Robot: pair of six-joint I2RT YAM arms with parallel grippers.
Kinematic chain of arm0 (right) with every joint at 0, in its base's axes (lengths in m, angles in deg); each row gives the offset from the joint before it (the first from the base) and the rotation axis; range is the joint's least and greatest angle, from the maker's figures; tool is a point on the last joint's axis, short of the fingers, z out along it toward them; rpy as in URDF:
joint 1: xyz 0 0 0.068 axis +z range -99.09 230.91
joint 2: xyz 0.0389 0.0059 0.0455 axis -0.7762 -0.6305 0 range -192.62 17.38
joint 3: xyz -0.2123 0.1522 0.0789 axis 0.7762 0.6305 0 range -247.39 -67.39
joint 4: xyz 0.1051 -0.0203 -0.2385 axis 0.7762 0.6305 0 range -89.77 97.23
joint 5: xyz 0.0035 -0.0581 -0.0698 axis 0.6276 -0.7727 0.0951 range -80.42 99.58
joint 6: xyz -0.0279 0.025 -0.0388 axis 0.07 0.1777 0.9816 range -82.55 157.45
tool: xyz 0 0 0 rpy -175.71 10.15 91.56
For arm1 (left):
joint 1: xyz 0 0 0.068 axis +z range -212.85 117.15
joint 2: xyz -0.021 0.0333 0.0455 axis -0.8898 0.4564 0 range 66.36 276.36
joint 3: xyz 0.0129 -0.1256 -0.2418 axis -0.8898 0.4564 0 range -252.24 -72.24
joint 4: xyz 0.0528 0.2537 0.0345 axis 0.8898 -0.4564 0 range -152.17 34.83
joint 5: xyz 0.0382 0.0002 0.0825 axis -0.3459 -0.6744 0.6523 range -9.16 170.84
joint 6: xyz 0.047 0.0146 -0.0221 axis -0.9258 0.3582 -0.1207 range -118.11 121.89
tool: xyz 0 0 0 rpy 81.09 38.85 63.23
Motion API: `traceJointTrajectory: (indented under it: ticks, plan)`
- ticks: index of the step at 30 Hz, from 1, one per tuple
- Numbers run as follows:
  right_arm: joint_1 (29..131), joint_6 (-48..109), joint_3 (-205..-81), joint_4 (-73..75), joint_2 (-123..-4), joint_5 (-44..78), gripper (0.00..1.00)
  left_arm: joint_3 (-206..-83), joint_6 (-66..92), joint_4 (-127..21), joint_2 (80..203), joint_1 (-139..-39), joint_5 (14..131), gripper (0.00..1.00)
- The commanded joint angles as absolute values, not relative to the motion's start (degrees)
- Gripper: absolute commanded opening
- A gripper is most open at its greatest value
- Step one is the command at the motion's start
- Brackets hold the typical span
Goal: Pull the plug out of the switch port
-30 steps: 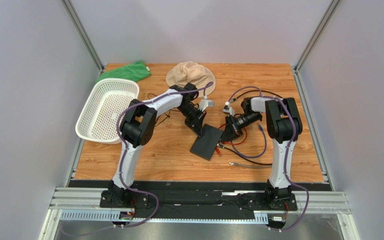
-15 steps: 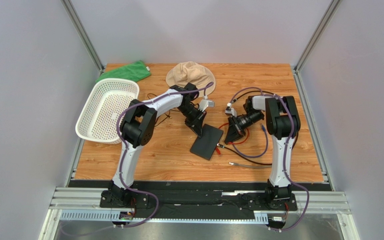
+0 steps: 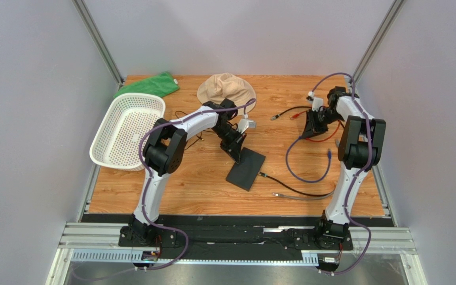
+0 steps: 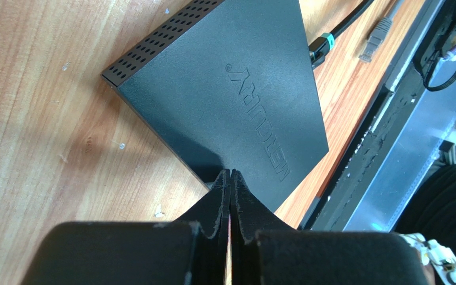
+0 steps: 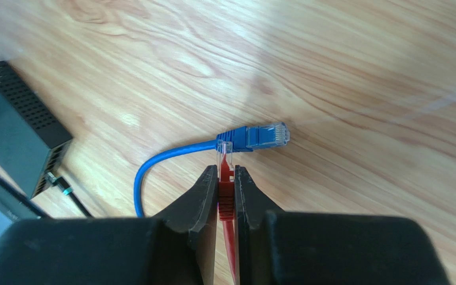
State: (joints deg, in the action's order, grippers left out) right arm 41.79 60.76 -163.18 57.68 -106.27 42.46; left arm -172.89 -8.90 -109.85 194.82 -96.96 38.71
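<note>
Right gripper gone far, pinching half-hidden red plug, left gripper closed against switch

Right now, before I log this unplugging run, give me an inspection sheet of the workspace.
Surface: wooden table, small pale specks.
Job's things: switch flat on the table; red plug out of it, away from the ports.
Clutter: white basket, green cloth, beige hat.
Grippers: left gripper shut, tips on the switch; right gripper shut on the red plug.
Cables: blue plug lies free; black cable reaches the switch's edge.
Surroundings: grey walls, metal frame rails, black and metal front edge.
</note>
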Motion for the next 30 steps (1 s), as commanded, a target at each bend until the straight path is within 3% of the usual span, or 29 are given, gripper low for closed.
traceJointTrajectory:
  ticks: [1,3,5,6,8,13,14,16,20,22,23,25,26,28,29,30]
  plan:
    - [41.42,58.28,-162.14,55.34,-102.77,38.75,0.18,-175.25,-12.70,-110.37,194.94,-97.30,44.28,0.00]
    - [41.60,57.40,-161.61,55.25,-101.19,41.12,0.32,-176.74,-12.70,-111.16,194.77,-97.30,44.19,0.00]
    - [42.29,56.70,-161.08,55.69,-98.65,43.31,0.39,-178.14,-12.62,-112.03,194.41,-97.30,44.02,0.00]
    - [42.65,56.61,-160.73,55.86,-97.59,43.85,0.50,-178.50,-12.62,-112.30,193.80,-97.30,43.75,0.00]
    - [43.87,56.17,-158.89,55.52,-94.00,45.25,0.62,-178.86,-12.35,-112.57,192.66,-97.30,43.49,0.00]
    - [45.11,50.82,-150.03,43.86,-80.64,40.97,0.75,-179.47,-12.53,-113.27,188.88,-97.21,44.27,0.00]
    - [45.20,49.76,-144.79,35.73,-77.22,38.87,0.91,-179.04,-12.44,-113.18,188.27,-97.21,44.37,0.07]
    - [45.64,47.04,-139.49,27.60,-70.00,38.23,1.00,-178.51,-12.09,-113.01,186.60,-97.21,44.54,0.17]
    - [50.19,44.66,-135.06,23.85,-69.88,36.66,0.99,-175.52,-11.39,-111.96,184.57,-97.30,44.36,0.28]
    - [50.65,44.83,-136.11,27.81,-74.35,44.23,0.95,-173.60,-11.21,-111.51,184.13,-97.30,45.50,0.32]
    - [52.56,45.09,-136.55,31.66,-76.38,47.95,0.83,-172.97,-11.21,-111.51,184.13,-97.30,46.03,0.34]
    - [54.15,43.96,-137.17,34.41,-79.72,50.18,0.70,-170.70,-11.38,-111.08,183.69,-97.30,47.52,0.34]
    - [56.08,43.60,-136.65,35.12,-81.56,49.49,0.61,-169.64,-11.30,-110.73,183.52,-97.30,47.88,0.29]
    - [57.76,43.77,-133.49,33.81,-81.41,46.60,0.53,-165.87,-10.78,-108.89,181.94,-97.30,49.45,0.16]
    - [59.51,44.56,-133.05,33.89,-82.54,46.14,0.43,-164.20,-10.25,-107.74,181.24,-97.30,50.51,0.00]
    - [60.31,44.57,-133.30,34.68,-84.03,45.44,0.37,-162.61,-9.90,-106.78,179.58,-97.56,52.17,0.00]
